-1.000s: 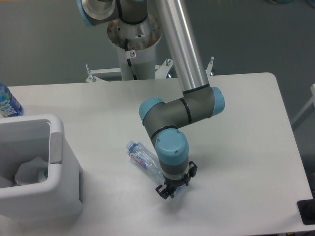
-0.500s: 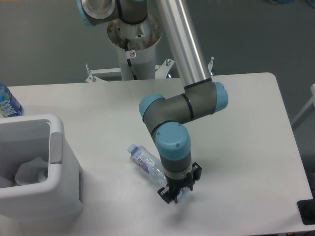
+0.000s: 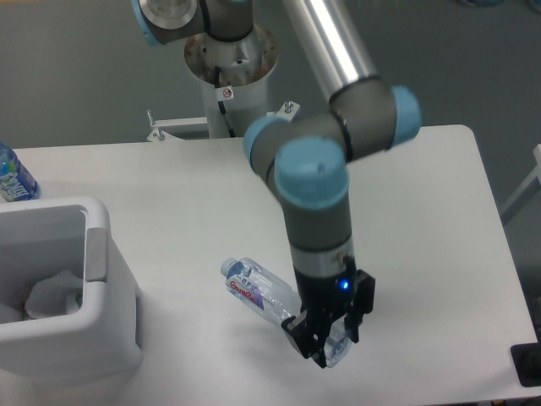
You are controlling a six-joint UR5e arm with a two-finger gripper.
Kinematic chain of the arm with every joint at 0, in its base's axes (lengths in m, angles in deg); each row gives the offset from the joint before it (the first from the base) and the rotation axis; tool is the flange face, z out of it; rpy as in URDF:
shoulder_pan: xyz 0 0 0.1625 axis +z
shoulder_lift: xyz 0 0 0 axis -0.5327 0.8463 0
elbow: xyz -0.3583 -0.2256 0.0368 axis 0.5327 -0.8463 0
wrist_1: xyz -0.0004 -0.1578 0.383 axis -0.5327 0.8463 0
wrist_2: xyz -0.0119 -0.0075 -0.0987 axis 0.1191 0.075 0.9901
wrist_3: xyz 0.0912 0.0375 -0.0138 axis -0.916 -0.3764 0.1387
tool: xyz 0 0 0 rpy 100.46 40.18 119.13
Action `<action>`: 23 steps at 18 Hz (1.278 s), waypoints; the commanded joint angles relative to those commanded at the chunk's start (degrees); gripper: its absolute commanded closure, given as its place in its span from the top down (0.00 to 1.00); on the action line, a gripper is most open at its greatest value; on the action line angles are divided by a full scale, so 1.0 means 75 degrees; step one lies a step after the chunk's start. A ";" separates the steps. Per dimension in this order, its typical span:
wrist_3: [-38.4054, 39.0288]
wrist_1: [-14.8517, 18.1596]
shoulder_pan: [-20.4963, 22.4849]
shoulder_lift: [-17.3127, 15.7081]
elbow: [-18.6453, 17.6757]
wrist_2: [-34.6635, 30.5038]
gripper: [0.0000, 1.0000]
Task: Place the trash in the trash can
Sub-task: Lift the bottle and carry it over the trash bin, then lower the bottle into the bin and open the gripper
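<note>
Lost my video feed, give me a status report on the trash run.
Gripper shut on bottle, base end. Bottle lifted, cap toward bin. Wrapper in bin. Nothing between bottle and bin.

2 bottles, 1 wrapper, 1 trash can, 1 table.

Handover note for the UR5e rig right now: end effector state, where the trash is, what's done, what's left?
End effector: shut on the base end of the crushed bottle, which tilts with its cap toward the trash can; looks lifted off the table.
Crumpled wrapper: already inside the trash can, at the table's left edge.
Blue-label bottle beyond the can: not part of the job.
Done: wrapper binned, bottle grasped.
Left: carry the bottle over the can, release.
</note>
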 joint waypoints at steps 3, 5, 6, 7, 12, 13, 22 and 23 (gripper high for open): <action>-0.0012 -0.0198 -0.0163 -0.0211 0.0165 0.0107 0.51; -0.0023 -0.0479 -0.0468 -0.0375 0.0154 0.0107 0.51; -0.0023 -0.0527 -0.0527 -0.0469 0.0154 0.0107 0.51; -0.0023 -0.0539 -0.0586 -0.0551 0.0165 0.0107 0.51; -0.0023 -0.0551 -0.1171 -0.0739 0.0165 0.0107 0.51; -0.0023 -0.0574 -0.1277 -0.0762 0.0165 0.0107 0.51; -0.0058 -0.0586 -0.2132 -0.0786 0.0107 0.0095 0.51; -0.0058 -0.0586 -0.2226 -0.0728 0.0083 0.0095 0.51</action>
